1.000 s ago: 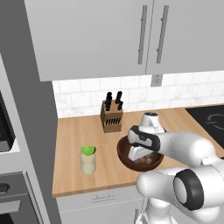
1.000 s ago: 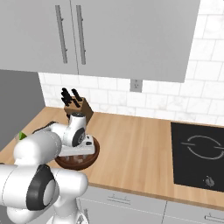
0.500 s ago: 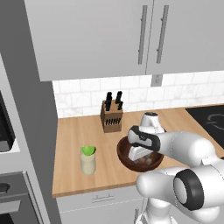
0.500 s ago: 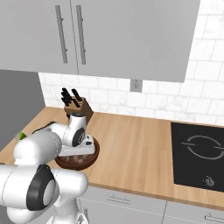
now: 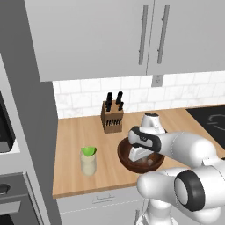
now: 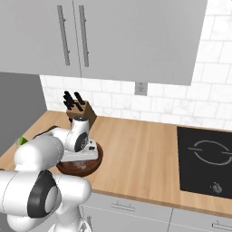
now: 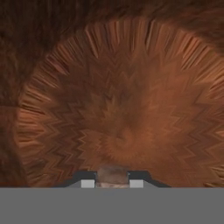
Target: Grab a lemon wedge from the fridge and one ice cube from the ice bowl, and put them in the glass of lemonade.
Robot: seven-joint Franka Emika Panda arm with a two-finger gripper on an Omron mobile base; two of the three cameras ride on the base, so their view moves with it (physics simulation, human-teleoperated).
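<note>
Standing at the left on the wooden counter (image 5: 74, 145), the glass of lemonade (image 5: 88, 163) carries the lemon wedge (image 5: 88, 151) on its rim. Right of it and well apart sits the ice bowl (image 5: 127, 158), with the knife block (image 5: 111, 116) behind near the tiled wall. The gripper (image 7: 112, 181) reaches down into the bowl, fingers (image 7: 136, 177) drawn narrow around a small pale lump that looks like the ice cube (image 7: 112, 174), though the close view is too murky to be sure. Farthest right lies the black cooktop (image 6: 206, 158).
</note>
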